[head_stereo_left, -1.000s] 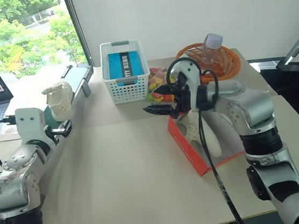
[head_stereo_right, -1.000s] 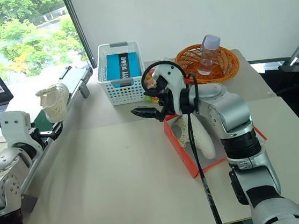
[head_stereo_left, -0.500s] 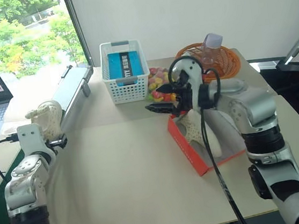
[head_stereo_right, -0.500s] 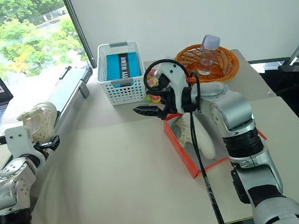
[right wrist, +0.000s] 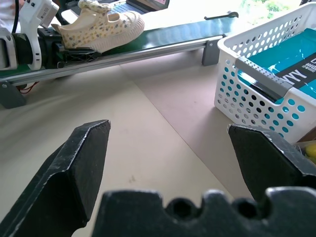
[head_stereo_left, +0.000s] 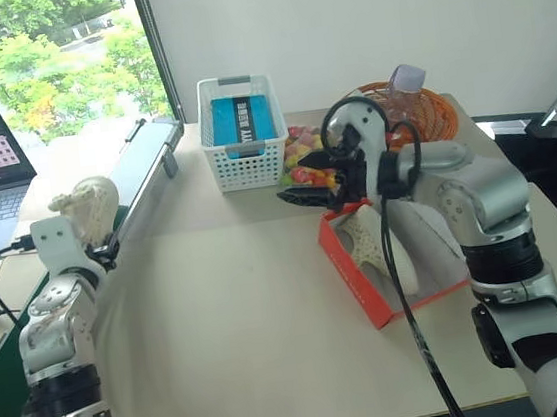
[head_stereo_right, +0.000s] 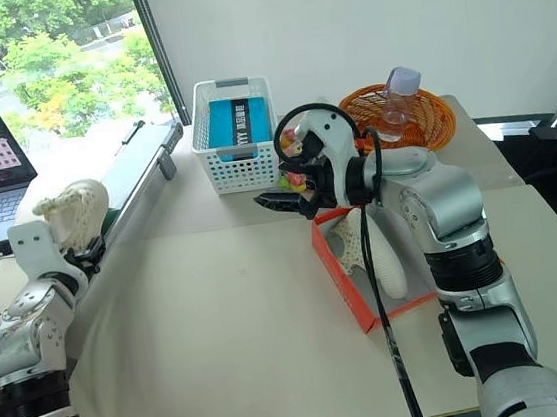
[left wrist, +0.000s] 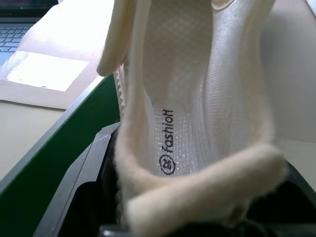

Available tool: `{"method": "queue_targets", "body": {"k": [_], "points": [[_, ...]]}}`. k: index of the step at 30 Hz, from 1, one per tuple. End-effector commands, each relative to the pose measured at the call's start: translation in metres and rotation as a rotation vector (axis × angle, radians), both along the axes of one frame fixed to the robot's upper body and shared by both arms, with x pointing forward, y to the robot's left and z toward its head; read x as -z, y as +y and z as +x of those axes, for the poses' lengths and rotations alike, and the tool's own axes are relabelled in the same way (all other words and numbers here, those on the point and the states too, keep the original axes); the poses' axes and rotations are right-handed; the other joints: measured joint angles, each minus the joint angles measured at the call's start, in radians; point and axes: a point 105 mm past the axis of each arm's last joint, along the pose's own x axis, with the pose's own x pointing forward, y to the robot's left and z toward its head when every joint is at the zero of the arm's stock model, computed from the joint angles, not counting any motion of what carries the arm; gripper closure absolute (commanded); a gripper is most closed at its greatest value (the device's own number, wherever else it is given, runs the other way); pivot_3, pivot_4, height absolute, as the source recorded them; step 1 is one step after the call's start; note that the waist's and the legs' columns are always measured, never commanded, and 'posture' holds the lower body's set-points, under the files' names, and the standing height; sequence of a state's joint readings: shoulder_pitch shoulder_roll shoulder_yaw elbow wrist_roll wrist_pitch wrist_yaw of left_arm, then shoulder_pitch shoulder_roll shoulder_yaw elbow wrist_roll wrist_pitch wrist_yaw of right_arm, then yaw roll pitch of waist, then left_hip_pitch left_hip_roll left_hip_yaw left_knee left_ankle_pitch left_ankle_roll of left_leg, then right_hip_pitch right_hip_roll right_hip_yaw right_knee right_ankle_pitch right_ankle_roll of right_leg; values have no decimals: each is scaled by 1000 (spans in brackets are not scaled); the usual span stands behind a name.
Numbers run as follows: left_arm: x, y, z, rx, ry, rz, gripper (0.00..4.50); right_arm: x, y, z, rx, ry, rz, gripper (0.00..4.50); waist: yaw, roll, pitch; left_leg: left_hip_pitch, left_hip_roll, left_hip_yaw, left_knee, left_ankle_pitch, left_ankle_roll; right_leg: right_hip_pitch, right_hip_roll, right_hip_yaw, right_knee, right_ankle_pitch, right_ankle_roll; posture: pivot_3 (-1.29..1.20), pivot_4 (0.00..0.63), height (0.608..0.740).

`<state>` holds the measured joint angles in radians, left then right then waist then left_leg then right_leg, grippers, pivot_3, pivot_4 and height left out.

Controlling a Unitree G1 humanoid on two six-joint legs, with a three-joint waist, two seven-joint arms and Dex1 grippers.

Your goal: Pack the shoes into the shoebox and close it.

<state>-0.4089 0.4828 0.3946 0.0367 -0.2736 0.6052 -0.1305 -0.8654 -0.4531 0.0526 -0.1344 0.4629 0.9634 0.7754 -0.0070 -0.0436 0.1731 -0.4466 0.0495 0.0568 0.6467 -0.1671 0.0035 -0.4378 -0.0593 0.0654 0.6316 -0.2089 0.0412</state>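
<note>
One shoe (head_stereo_left: 382, 249) is already lying in the open shoebox (head_stereo_left: 352, 281) at the worktop's (head_stereo_left: 230, 315) right. The second shoe (head_stereo_right: 75, 209) is sitting in my left claw (head_stereo_right: 63, 261) out at the far left edge, its fingers closing around the heel. I'm judging this as the carry step: next I'm bringing it across to my right claw to hand it over. My right claw (head_stereo_left: 302, 195) is hovering over the box's far end, spread wide, holding nothing.
</note>
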Motion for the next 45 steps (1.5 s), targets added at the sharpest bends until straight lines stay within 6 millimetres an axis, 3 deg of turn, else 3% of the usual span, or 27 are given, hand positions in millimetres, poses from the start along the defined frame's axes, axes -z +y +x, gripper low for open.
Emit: {"method": "queue_targets", "body": {"k": [1,4,7,14,16,23,29,33,37,39,42,45], "points": [[-90,-68,9,248,-324,96,1736,-44,-3,-4,-8,-5,194,0,1,-1,0,-1,0,0,0,0,0,-1,0,0,0,0,0,0,150,740],[-112,-127,12,452,-403,81,1736,-67,-8,2,18,80,381,0,3,-1,0,-5,-1,-1,0,0,0,-2,0,0,-2,1,2,0,150,740],[-121,-168,11,584,-439,23,1736,-86,-18,10,45,184,577,0,0,-1,0,-5,0,0,-1,0,1,-2,0,0,-2,2,2,0,150,740],[-121,-234,3,793,-440,-111,1736,-94,-41,25,150,320,766,0,-13,0,0,-5,0,-1,0,0,1,-3,1,0,-2,2,2,0,150,740],[-119,-248,-1,843,-434,-120,1736,-92,-45,27,176,333,772,0,-12,0,0,-5,-1,-1,0,0,2,-2,1,0,-2,2,2,0,150,740],[-129,-267,-5,901,-442,-180,1736,-87,-50,28,218,343,767,0,-17,0,0,-5,-1,-2,0,0,2,-2,1,0,-2,1,2,0,150,740],[-122,-289,-19,993,-401,-208,1736,-85,-53,29,243,342,765,0,-17,0,0,-5,-1,-2,0,0,2,-2,1,0,-2,1,3,0,150,740],[-120,-292,-21,1016,-377,-210,1750,-84,-53,30,243,347,766,1088,-18,0,0,-5,-1,-2,0,0,2,-2,1,0,-2,1,3,0,150,740],[-117,-286,-18,1004,-351,-213,1750,-85,-52,32,246,349,772,2515,-22,1,0,-5,-1,-3,0,0,2,-2,1,0,-2,1,3,0,150,740],[-118,-283,-17,1002,-352,-226,894,-85,-52,33,249,349,774,3086,-25,1,0,-5,-1,-3,0,0,2,-2,1,0,-2,1,3,0,150,740],[-120,-281,-18,1033,-341,-232,0,-86,-52,36,256,346,778,3945,-29,1,0,-5,-1,-3,0,1,2,-2,1,0,-2,1,3,0,150,740],[-121,-279,-24,1083,-325,-211,0,-86,-53,37,262,341,780,4039,-32,1,1,-5,-1,-3,0,0,2,-2,1,0,-2,1,3,0,150,740]]}}
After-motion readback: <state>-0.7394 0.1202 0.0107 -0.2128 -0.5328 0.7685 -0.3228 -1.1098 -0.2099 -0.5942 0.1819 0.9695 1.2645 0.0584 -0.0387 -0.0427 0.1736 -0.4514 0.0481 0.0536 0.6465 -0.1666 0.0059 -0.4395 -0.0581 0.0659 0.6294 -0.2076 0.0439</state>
